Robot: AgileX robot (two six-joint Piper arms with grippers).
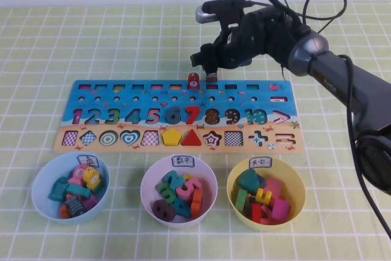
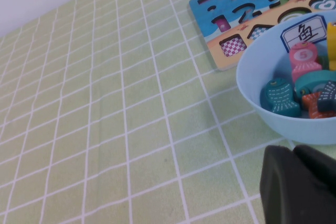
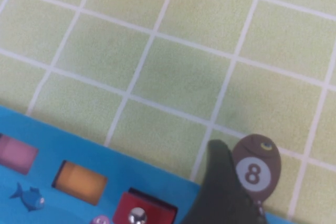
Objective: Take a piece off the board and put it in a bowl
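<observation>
The dark brown piece [image 3: 255,169] with a pale spot marked 8 is held in my right gripper [image 3: 239,192], which is shut on it just above the far edge of the board [image 3: 47,145]. In the high view the right gripper [image 1: 211,71] hangs over the board's [image 1: 183,99] top row with the piece [image 1: 212,77] at its tip. The light blue bowl [image 1: 44,203] stands front left, holding several pieces. My left gripper [image 2: 294,182] is shut and empty, well above the table beside the bowl [image 2: 252,93]; the left arm is out of the high view.
The red piece marked 7 [image 1: 193,81] stands in the board's top row, left of the right gripper. A pale pink-white bowl [image 1: 146,195] and a yellow bowl [image 1: 299,195] with pieces stand in front of the board. The table has a green checked cloth.
</observation>
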